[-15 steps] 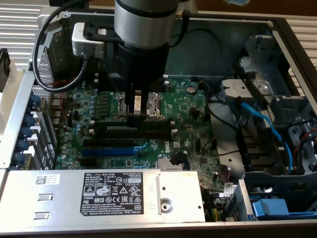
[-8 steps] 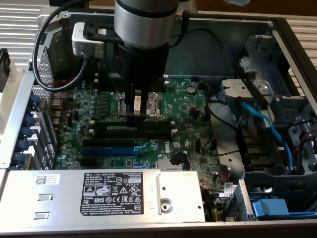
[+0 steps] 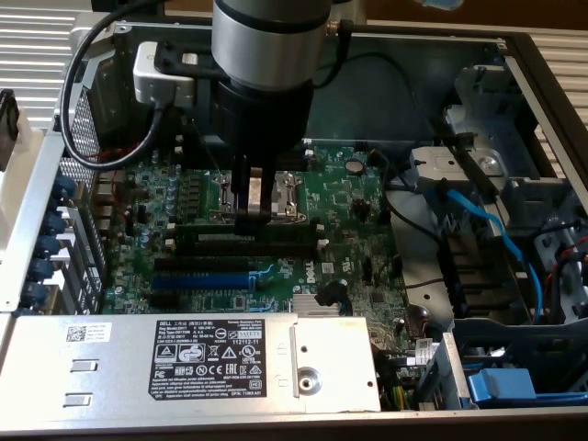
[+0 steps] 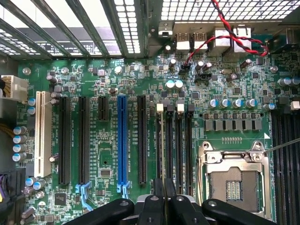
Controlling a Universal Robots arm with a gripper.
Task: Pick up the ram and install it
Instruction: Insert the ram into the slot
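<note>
The ram (image 3: 285, 235) is a long dark-green stick standing on edge along the black memory slots (image 3: 239, 252) of the green motherboard (image 3: 358, 211). My gripper (image 3: 248, 219) comes straight down on the stick's middle and is shut on it. In the wrist view the ram (image 4: 162, 150) shows edge-on as a thin pale line running out from between the black fingertips (image 4: 158, 190), in line with the outermost memory slot (image 4: 179, 145). I cannot tell whether the ram is seated in the slot.
The CPU socket (image 3: 276, 193) lies just behind the gripper. The blue expansion slot (image 3: 197, 280) and black slots lie in front. A grey power supply (image 3: 184, 358) fills the near edge. Blue cables (image 3: 496, 230) and drive bays stand at the exterior view's right.
</note>
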